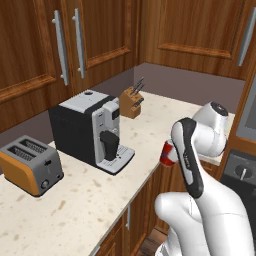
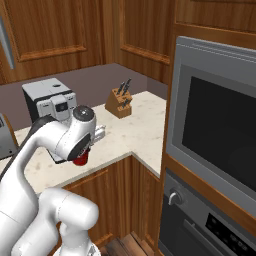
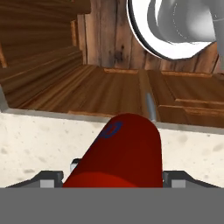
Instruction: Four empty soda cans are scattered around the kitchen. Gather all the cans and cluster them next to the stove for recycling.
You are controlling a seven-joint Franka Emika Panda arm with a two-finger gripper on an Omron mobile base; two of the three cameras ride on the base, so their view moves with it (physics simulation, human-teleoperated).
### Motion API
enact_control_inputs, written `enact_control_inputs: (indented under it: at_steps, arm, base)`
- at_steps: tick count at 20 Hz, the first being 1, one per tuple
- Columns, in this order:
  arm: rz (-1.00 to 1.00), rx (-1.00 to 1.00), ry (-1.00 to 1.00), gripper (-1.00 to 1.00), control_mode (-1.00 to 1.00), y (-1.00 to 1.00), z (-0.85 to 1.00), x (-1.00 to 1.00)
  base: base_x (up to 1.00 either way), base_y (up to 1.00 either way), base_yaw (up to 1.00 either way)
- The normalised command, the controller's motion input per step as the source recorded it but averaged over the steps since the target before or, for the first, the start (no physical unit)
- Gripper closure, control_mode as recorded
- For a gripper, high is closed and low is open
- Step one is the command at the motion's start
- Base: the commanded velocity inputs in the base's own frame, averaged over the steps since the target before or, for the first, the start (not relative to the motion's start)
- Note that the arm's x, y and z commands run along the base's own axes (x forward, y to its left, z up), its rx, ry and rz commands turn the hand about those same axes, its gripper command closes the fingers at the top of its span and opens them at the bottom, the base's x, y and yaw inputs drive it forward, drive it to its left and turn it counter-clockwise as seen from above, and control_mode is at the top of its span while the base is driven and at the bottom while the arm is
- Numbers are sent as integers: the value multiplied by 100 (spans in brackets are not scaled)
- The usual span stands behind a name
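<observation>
Findings, largest item first.

Table (image 1: 85, 200): the can hangs at its front edge, right of the coffee machine (image 1: 90, 127), with cabinet fronts and floor below. If the grip slips there, you lose the can to the floor, where it would likely roll away.

Oven (image 2: 220, 135): it stands well to the right of the coffee machine, past the table's corner. A wide swing of the arm toward that side risks the elbow or the can striking its frame.

Coffee machine: it sits on the table near the arm's left. A turn that way could clip it or knock the load loose.

Knife block (image 1: 131, 102): behind and right of the coffee machine, well apart from the arm. Low risk unless you reach deep.

Can (image 1: 167, 152): red, lying lengthwise along the hand view, so it is held across its round side. A smooth cylinder held so may twist or slide out under a quick move.

Pincer (image 3: 113, 177): clamped on the can, standing wide, with a fingertip (image 3: 50, 178) on each flank. How deep the can sits cannot be told. Carry it slowly to the stove.
</observation>
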Motion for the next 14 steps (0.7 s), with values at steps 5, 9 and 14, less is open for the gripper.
enact_control_inputs:
  at_steps: [5,9,14]
  arm:
    - [-26,5,11,100,-100,-7,14,-1]
    - [-25,2,8,100,-100,-5,7,-11]
    - [-23,1,6,100,-100,-2,8,-13]
  base:
    - [0,0,0]
    - [0,0,0]
    - [0,0,0]
